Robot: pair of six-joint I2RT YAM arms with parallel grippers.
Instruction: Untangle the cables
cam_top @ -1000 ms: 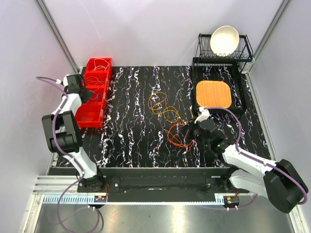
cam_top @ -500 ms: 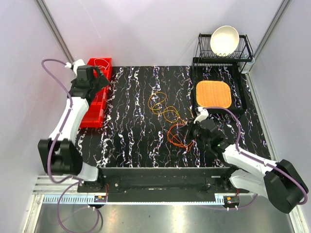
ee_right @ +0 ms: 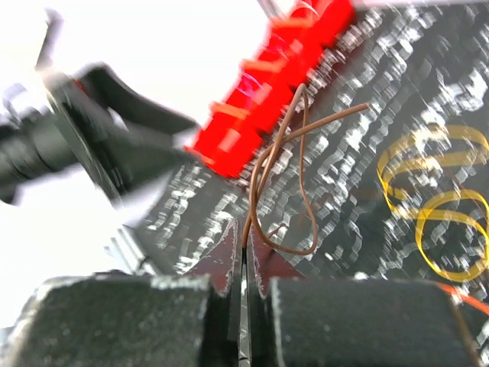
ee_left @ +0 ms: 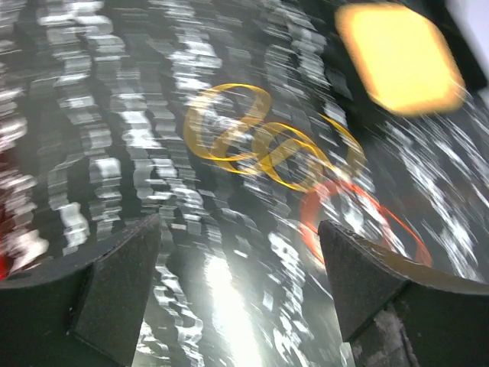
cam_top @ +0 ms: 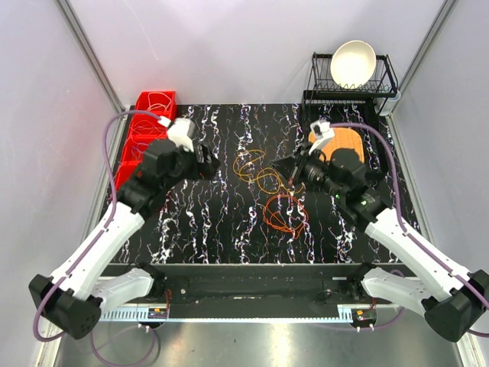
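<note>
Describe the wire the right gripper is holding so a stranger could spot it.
Over the black marbled table, find the right gripper, shut near the middle. A thin wire curls out of it in a narrow loop. It is the only brown one; the yellow loops and orange coil nearby lie loose on the table.

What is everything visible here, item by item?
yellow cables: one cluster of loops, yellow, centre of the marbled surface
orange cables: one cluster, orange-red, just nearer than the yellow
brown cable: one, brown, clamped in the right pincer
red bins: one row, red, far left
dish rack: one, black, far right corner
bowl: one, white, in the rack
mat: one, orange, before the rack, partly hidden
left pincer: one, black, open, left of the cables
right pincer: one, black, shut on the brown cable
</note>
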